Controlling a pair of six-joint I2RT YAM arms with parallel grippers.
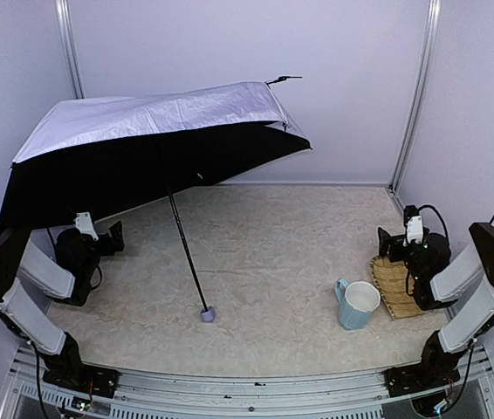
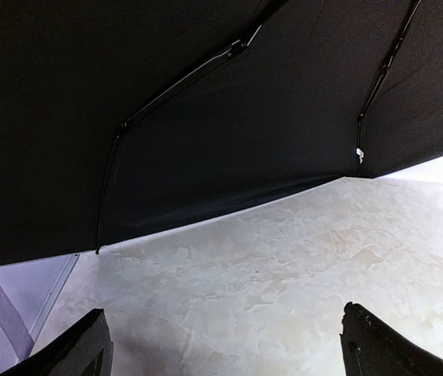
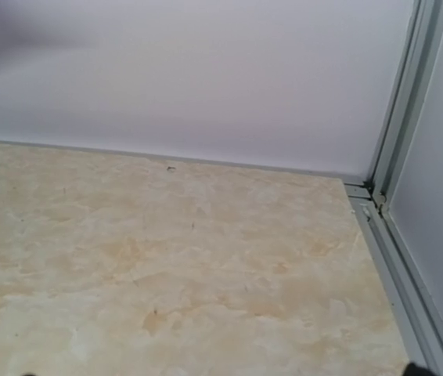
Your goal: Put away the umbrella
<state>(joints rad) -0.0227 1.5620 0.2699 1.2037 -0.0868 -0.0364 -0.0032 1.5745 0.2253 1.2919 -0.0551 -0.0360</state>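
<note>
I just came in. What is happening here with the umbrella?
Neither hand holds anything right now. The umbrella is fully open, its knob on the table and its canopy tilted over the left arm. The left hand is open and empty under the black lining. The right hand is far from it, near a mug and a woven mat; it is open too.

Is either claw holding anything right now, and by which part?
Nothing is held. The left claw sits open under the umbrella without touching it; the right claw is open and empty.
</note>
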